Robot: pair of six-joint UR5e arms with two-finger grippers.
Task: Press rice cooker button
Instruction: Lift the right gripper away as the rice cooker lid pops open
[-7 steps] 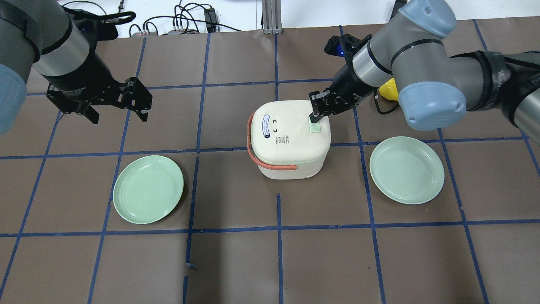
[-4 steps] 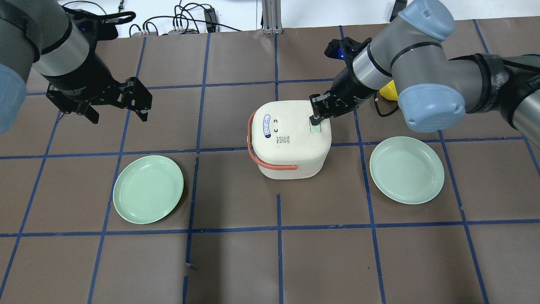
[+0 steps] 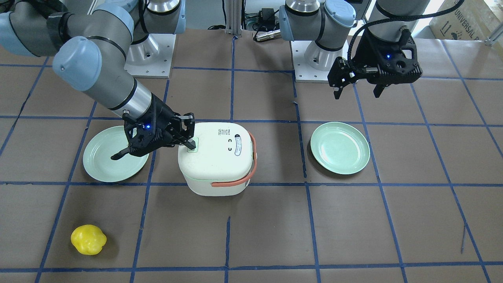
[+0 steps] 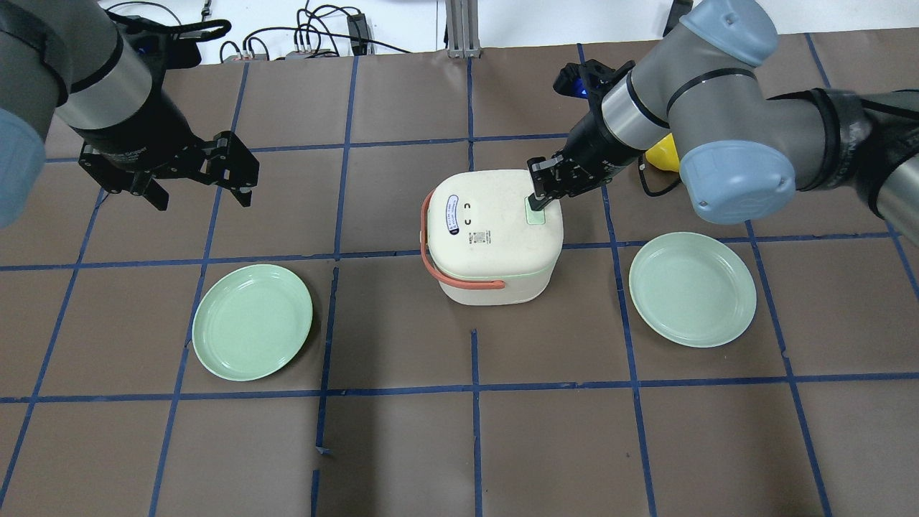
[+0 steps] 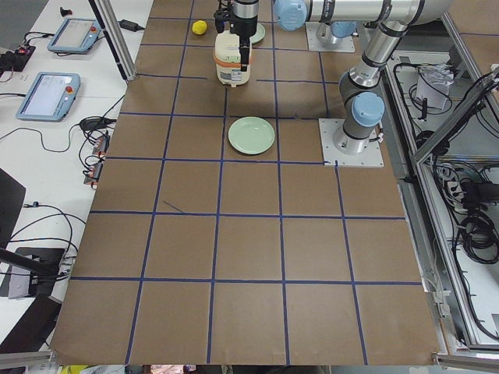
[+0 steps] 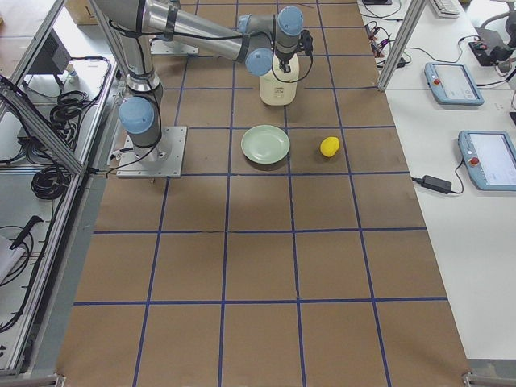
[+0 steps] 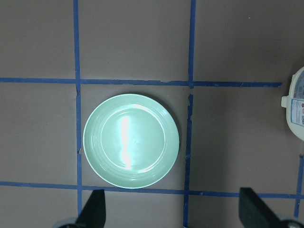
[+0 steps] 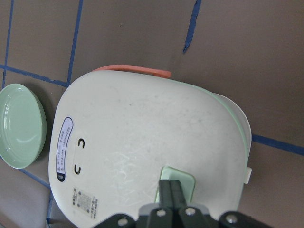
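Observation:
The white rice cooker (image 4: 492,237) with its orange-pink strap handle stands at the table's middle, lid down. It also shows in the front view (image 3: 216,161) and the right wrist view (image 8: 142,142). My right gripper (image 4: 536,201) is shut, and its tips rest on the pale green button (image 4: 537,217) at the lid's right edge. The front view (image 3: 191,142) and the right wrist view (image 8: 171,190) show the same contact. My left gripper (image 4: 201,197) is open and empty, hovering far to the left, above a plate.
One pale green plate (image 4: 253,321) lies left of the cooker and another (image 4: 692,289) lies to its right. A yellow object (image 3: 88,239) lies on the table beyond the right arm. Blue tape lines cross the brown table cover.
The right gripper's tips stay on the button, shifted only slightly. A thin pale green rim line now shows under the lid's right front edge. The left arm has not moved.

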